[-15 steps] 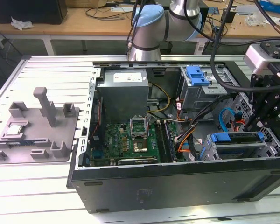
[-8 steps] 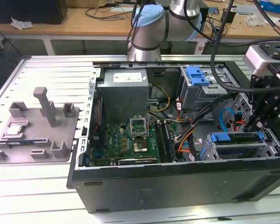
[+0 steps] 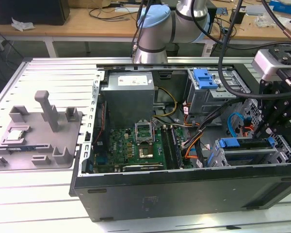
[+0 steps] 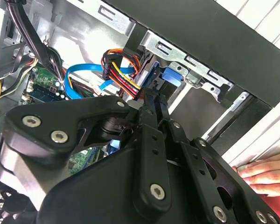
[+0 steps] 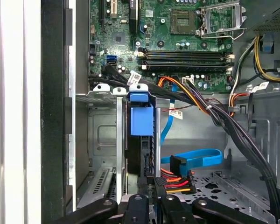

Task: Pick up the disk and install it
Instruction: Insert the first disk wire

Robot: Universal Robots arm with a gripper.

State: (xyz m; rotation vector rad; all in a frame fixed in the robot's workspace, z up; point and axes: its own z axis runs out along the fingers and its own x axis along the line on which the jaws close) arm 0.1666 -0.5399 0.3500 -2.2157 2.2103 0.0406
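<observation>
Gripper (image 5: 151,189), seen in the first wrist view, has its jaws drawn close together and clamped on the rear edge of the disk (image 5: 141,119). Disk stands on edge inside the drive bay (image 5: 102,140) of the case (image 3: 184,189), at the exterior view's right.

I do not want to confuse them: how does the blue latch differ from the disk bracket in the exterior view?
The latch lies on the upper cage; the disk bracket stands in the lower cage. The latch is broad with square tabs; the bracket is narrow. Both are blue.
</observation>
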